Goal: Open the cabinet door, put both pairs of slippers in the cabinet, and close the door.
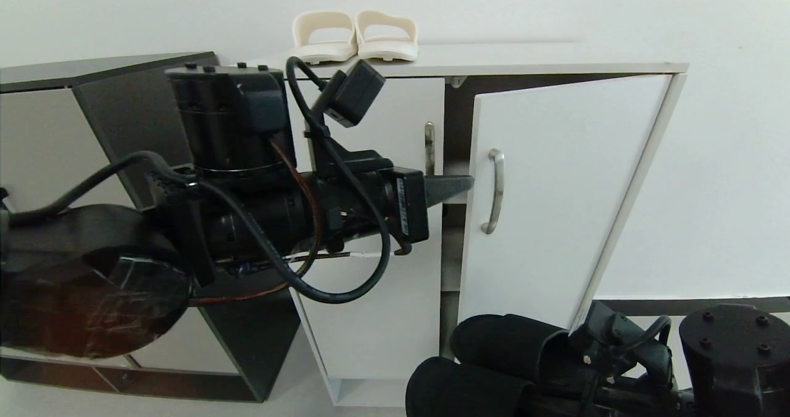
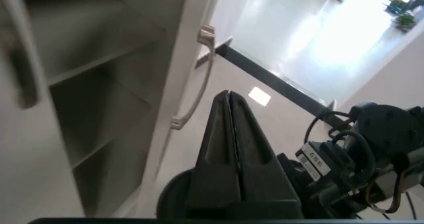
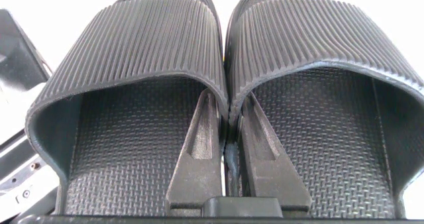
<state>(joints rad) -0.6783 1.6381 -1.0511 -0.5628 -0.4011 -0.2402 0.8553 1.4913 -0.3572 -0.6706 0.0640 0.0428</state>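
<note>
left tool [image 1: 461,184]: held shut, nothing gripped, tip set in the gap beside the ajar white cabinet door [image 1: 555,195]. right tool [image 3: 225,99]: closed upon the inner walls of the black ribbed rubber slippers [image 3: 152,52]. cream slide slippers [image 1: 355,34]: laid on the cabinet top [image 1: 524,56], above the left tool.

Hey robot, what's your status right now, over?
Left gripper shut, tip at right door. Right gripper shut on black slippers. Door ajar; white slippers on cabinet top.

Your left arm [image 1: 259,201] covers most of the left door [image 1: 370,318], beside the right door [image 1: 555,189]. Below the right door, the black slippers [image 1: 494,367] are cut off by the head view's bottom edge.
</note>
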